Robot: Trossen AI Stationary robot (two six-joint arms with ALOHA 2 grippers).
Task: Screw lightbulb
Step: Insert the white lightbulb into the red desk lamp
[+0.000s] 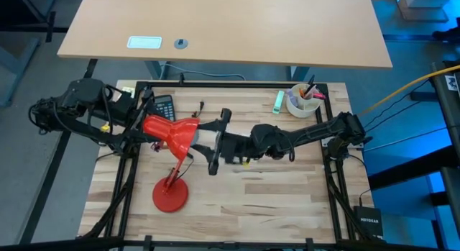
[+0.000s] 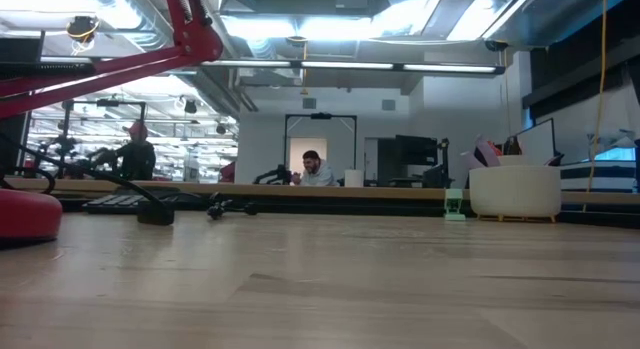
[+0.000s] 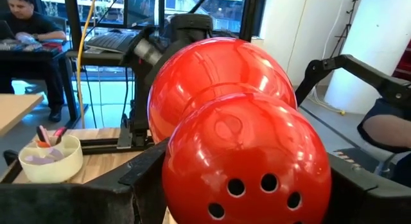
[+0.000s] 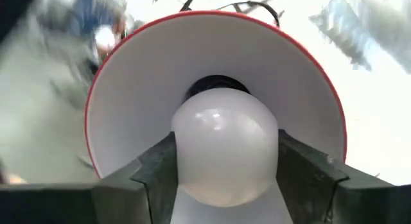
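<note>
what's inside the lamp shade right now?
The lightbulb, sitting between the right gripper's jaws inside the white-lined shade. A dark socket opening shows just behind it. The bulb's screw base is covered, so how far it is threaded cannot be seen.

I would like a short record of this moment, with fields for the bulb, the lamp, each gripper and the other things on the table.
bulb: white lightbulb sits at the socket inside the lamp shade, between the fingers of the right gripper
lamp: red, base on the wooden table, shade tilted toward the right arm
left gripper: closed around the back of the shade
right gripper: at the shade's mouth, closed on the lightbulb
other things: white cup of pens, calculator
</note>
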